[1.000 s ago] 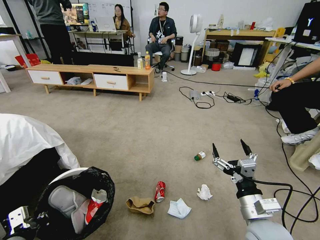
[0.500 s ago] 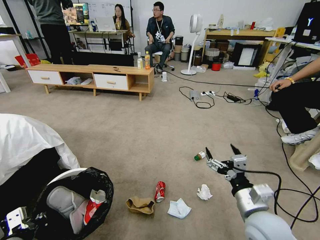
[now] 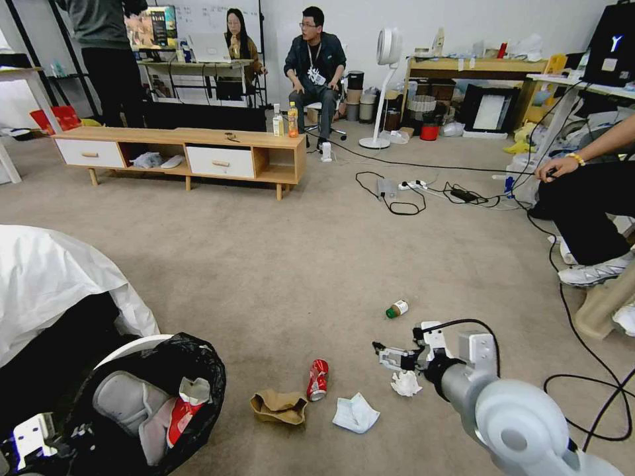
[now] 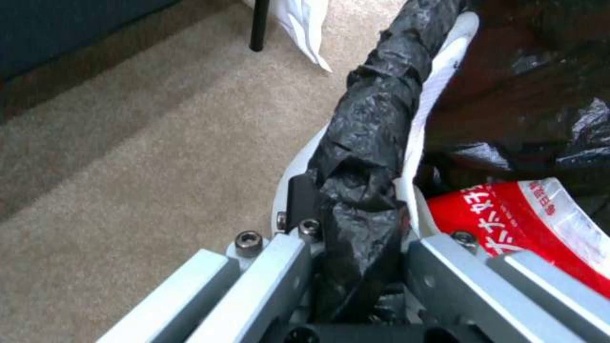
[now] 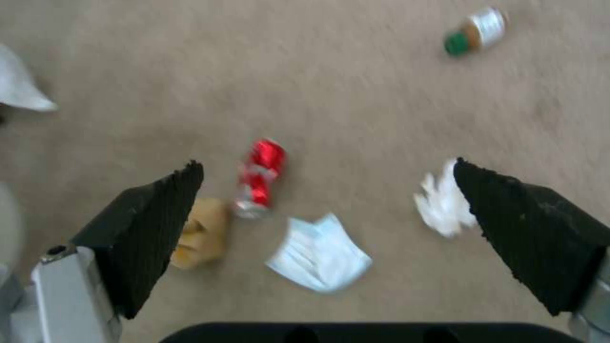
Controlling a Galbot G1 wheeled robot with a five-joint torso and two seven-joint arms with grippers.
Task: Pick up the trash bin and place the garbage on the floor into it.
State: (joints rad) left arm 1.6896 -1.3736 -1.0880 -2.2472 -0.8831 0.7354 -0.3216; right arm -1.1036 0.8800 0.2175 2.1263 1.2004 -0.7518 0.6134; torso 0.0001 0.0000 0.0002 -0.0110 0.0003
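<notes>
**Bin held at the left, litter spread on the carpet to the right**

Where the head view reaches its lower left corner, the trash bin (image 3: 155, 390) hangs tilted with its mouth toward the camera, a red snack wrapper (image 3: 180, 416) and pale scraps lying inside. The left wrist view adds what the head view hides: the left pincer (image 4: 356, 238) is clamped on the bin's rim, its metal fingers (image 4: 279, 267) on either side of the bunched black bag (image 4: 369, 143), with the red wrapper just inside the rim.

Further right on the floor (image 3: 264, 264) lie a piece of brown cardboard (image 3: 279, 406), then a red soda can (image 3: 318, 379) just beside it, then a flat white tissue (image 3: 355, 413). A crumpled tissue (image 3: 405, 383) comes next, and a small green-capped bottle (image 3: 397, 309) lies farther off, apart from the rest.

At the right, the right pincer (image 3: 397, 354) hovers above the crumpled tissue. From the head it is seen edge-on; the right wrist view looks down at a slant and shows its black fingertips (image 5: 152, 214) spread wide apart with nothing between them, the can, flat tissue and cardboard on the carpet below.
</notes>
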